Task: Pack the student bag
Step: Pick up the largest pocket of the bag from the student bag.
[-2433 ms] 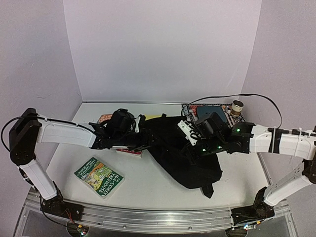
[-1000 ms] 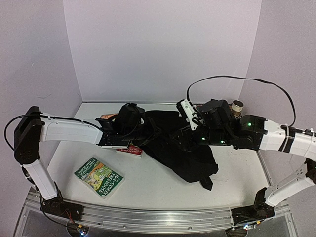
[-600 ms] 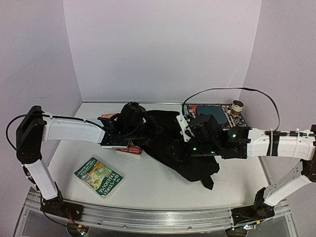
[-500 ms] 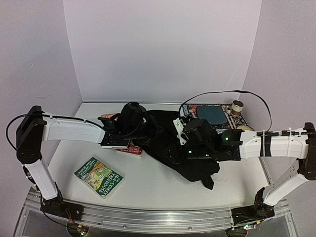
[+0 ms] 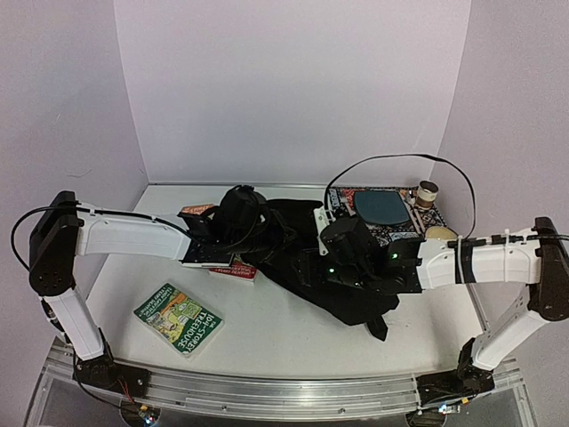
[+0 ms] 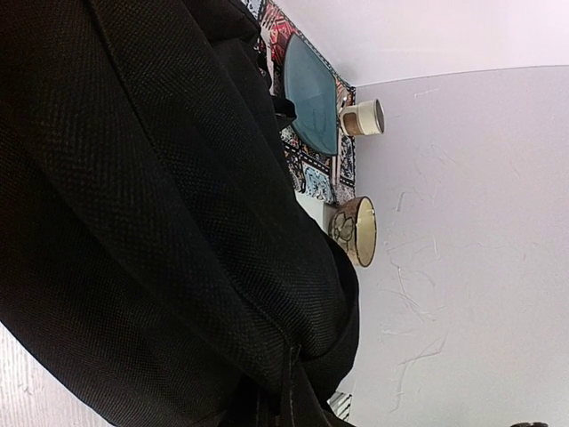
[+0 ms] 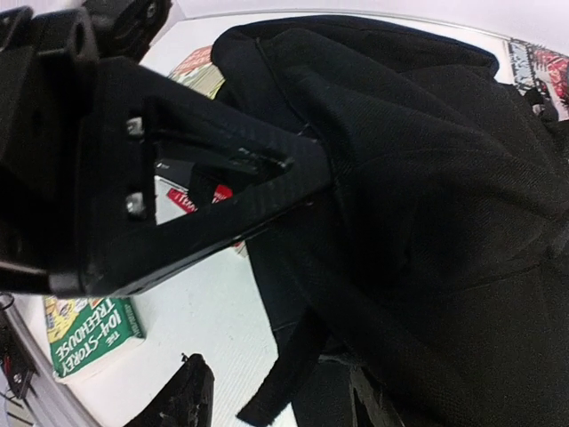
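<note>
While the large soft black fabric backpack [image 5: 356,307] lies slumped on the white table [image 5: 267,334], its top hidden under both arms, left gripper [image 7: 298,173] pinched closed on its fabric edge, right gripper [image 7: 277,400] fingers apart above a black strap [image 7: 276,378], grip unclear, red book [image 5: 236,269] mostly covered.

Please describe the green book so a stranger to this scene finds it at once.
Look at the near left part of the white table. The green book lies flat there, alone, apart from the black student bag. Unlike the red book by the bag, its cover is green with cartoon drawings.
</note>
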`<state>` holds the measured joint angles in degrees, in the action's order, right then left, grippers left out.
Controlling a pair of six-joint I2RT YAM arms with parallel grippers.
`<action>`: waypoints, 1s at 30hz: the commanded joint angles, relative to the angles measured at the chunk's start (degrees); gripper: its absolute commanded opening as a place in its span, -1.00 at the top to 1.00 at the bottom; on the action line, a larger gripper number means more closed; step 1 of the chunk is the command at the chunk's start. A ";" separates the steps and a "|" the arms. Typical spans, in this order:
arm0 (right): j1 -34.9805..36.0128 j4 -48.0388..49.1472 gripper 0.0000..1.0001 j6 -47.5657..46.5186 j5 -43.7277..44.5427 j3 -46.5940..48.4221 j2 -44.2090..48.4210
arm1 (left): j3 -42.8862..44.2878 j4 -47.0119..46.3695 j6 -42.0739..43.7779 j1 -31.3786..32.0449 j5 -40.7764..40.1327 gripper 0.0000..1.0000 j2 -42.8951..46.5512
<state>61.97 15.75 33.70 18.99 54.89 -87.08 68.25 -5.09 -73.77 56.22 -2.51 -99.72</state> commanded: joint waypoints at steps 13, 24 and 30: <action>-0.44 2.36 0.29 1.44 14.70 -0.65 -2.56 | 4.24 -3.80 0.43 2.35 0.85 1.00 2.27; -0.53 3.47 1.00 -0.71 17.44 -0.61 -2.91 | 4.37 -3.73 2.49 3.10 -0.65 1.00 3.03; -0.52 -1.31 1.00 -2.00 12.56 -2.95 2.89 | 2.75 -3.30 5.54 1.85 -4.09 1.00 4.64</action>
<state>62.50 17.18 33.23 32.05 53.61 -89.24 69.28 -4.83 -71.41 57.56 -6.09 -99.69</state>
